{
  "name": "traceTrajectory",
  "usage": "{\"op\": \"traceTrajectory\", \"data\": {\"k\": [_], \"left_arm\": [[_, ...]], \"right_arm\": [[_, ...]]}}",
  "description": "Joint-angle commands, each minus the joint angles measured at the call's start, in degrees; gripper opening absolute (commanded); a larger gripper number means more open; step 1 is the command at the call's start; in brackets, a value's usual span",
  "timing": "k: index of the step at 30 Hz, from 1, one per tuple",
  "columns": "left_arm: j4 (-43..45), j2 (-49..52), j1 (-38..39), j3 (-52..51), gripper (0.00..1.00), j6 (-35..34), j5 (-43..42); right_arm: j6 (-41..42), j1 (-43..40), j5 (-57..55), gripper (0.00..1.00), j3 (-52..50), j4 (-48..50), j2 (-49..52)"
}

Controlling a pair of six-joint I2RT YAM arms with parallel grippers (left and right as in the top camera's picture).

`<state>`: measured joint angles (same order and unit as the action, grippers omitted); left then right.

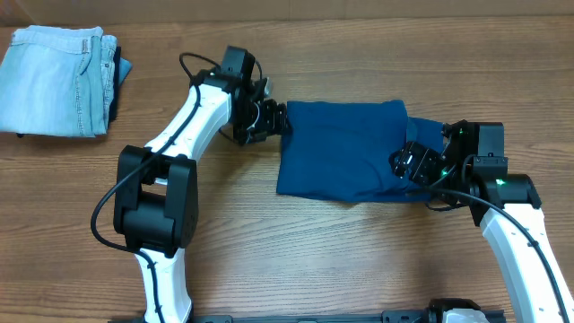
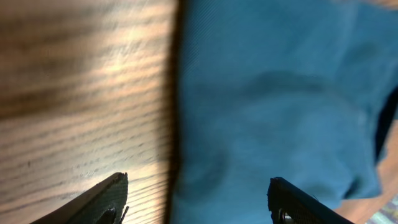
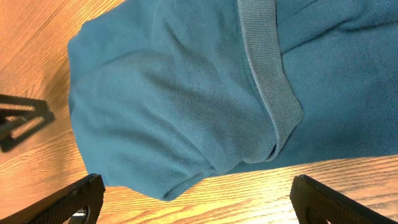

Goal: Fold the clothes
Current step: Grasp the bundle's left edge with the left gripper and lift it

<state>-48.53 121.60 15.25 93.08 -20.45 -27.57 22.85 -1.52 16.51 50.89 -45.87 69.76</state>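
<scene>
Overhead, your left gripper (image 1: 276, 121) sat partly open at the polo shirt's (image 1: 341, 148) edge, and your right gripper (image 1: 408, 161) gaped wide over its other end.

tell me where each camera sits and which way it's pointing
overhead: above the table, looking straight down at the shirt, the jeans, the left gripper and the right gripper.
left wrist: on the left gripper, facing down at the shirt's edge and bare table; its two fingertips show at the bottom.
right wrist: on the right gripper, facing down at the shirt's ribbed band; its fingertips show in the bottom corners.
shared: all three see the shirt.
</scene>
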Motion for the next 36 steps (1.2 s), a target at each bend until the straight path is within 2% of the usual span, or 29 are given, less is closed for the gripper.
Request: {"op": "traceTrajectory", "data": {"k": [1, 9, 20, 24, 26, 28, 32, 36], "left_arm": [[3.9, -1.0, 0.2, -5.2, 0.74, -2.5, 0.0], [11.8, -1.0, 1.0, -7.5, 0.71, -3.4, -5.3], [13.5, -1.0, 5.4, -7.9, 0.7, -4.2, -2.8], [14.3, -1.0, 5.4, -9.8, 0.66, -4.5, -2.3], [15.0, -1.0, 5.4, -11.1, 0.61, -4.5, -2.3], [15.3, -1.0, 5.4, -11.9, 0.51, -4.3, -2.1], [16.0, -1.0, 5.1, -11.8, 0.26, -3.6, -1.8], [15.5, -1.4, 4.5, -9.9, 0.12, -1.9, -1.2]], "right_arm": [[-0.3, -0.2, -0.3, 1.0, 0.9, 0.2, 0.0], [-0.3, -0.2, -0.3, 1.0, 0.9, 0.0, 0.0], [-0.3, -0.2, -0.3, 1.0, 0.9, -0.1, 0.0], [-0.3, -0.2, -0.3, 1.0, 0.9, -0.2, 0.0], [-0.3, -0.2, -0.3, 1.0, 0.9, -0.2, 0.0], [-0.3, -0.2, -0.3, 1.0, 0.9, -0.2, 0.0], [-0.3, -0.2, -0.3, 1.0, 0.9, -0.2, 0.0], [-1.5, -0.2, -0.4, 0.96, 1.0, 0.1, 0.0]]}}
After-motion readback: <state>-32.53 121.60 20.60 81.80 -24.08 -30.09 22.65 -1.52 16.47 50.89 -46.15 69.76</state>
